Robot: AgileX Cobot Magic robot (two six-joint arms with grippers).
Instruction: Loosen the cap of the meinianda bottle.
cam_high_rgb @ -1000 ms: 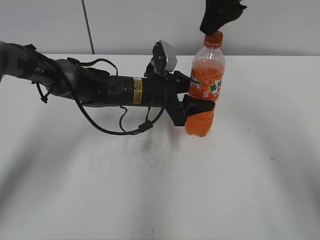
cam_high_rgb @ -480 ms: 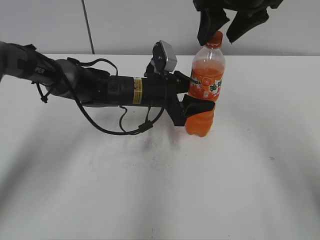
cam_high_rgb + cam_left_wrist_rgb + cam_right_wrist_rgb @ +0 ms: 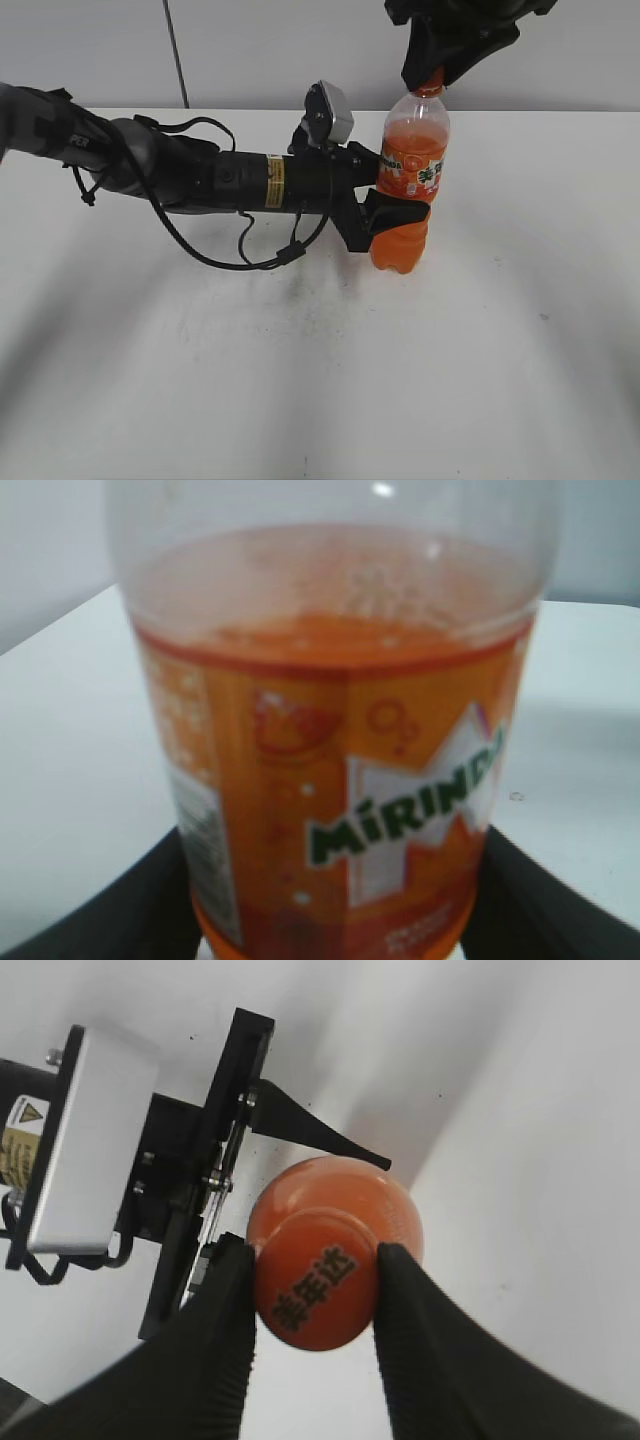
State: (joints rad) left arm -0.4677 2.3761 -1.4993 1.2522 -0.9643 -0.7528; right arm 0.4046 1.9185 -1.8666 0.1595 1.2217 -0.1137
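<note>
The meinianda bottle (image 3: 412, 170) stands upright on the white table, orange soda inside, with an orange, green and white label; it fills the left wrist view (image 3: 330, 760). My left gripper (image 3: 392, 222) is shut on the bottle's lower body from the left, its black fingers (image 3: 120, 910) on both sides. My right gripper (image 3: 440, 60) comes down from above and is shut on the orange cap (image 3: 318, 1292), whose top with printed characters shows between the ribbed black fingers (image 3: 215, 1350). In the exterior view the cap (image 3: 431, 86) is mostly hidden by the fingers.
The left arm (image 3: 180, 175) with its cables lies across the table's left half at bottle height. The white table (image 3: 330, 380) stretches in front and to the right. A grey wall stands behind.
The right gripper was open above the cap half a second ago; it has come down a little and closed on the cap. The left gripper and bottle have not moved.
</note>
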